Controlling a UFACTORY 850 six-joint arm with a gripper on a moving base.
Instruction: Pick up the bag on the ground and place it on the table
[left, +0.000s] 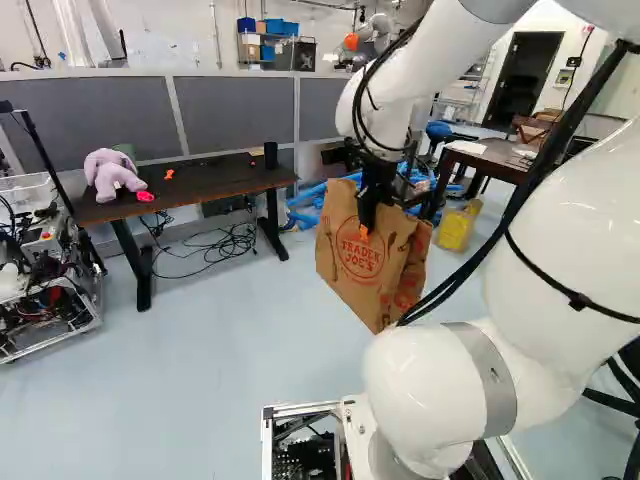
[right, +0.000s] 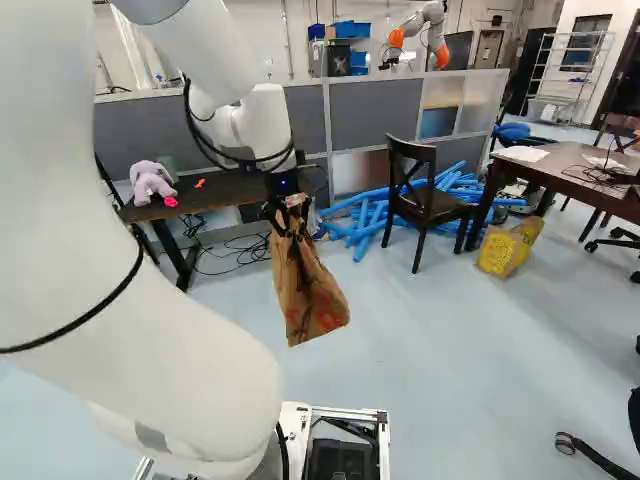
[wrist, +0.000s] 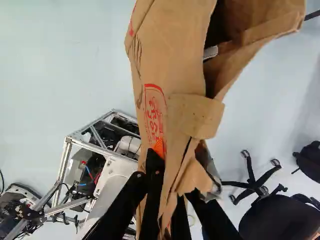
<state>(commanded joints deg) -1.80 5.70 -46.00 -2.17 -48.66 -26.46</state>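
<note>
My gripper (left: 366, 226) hangs from the arm at the middle of the left base view, shut on the upper part of a brown paper bag (left: 345, 262). The bag is off the floor and tilted. In the wrist view both fingers of the gripper (wrist: 167, 192) pinch the creased paper (wrist: 172, 120); the bag stretches ahead of them with its mouth partly open and something pale inside. The bag hides part of the fingers. A dark table (left: 215, 182) stands beyond, left of the bag; another dark table (right: 572, 170) is at the right of the right base view.
A purple plush toy (left: 113, 174), small pink and orange items and a black cup (left: 271, 155) are on the left table. Blue tubes (right: 365, 215), a chair (right: 425, 195) and a yellow bag (right: 508, 247) stand on the floor. Another robot (right: 420, 35) is behind the partition.
</note>
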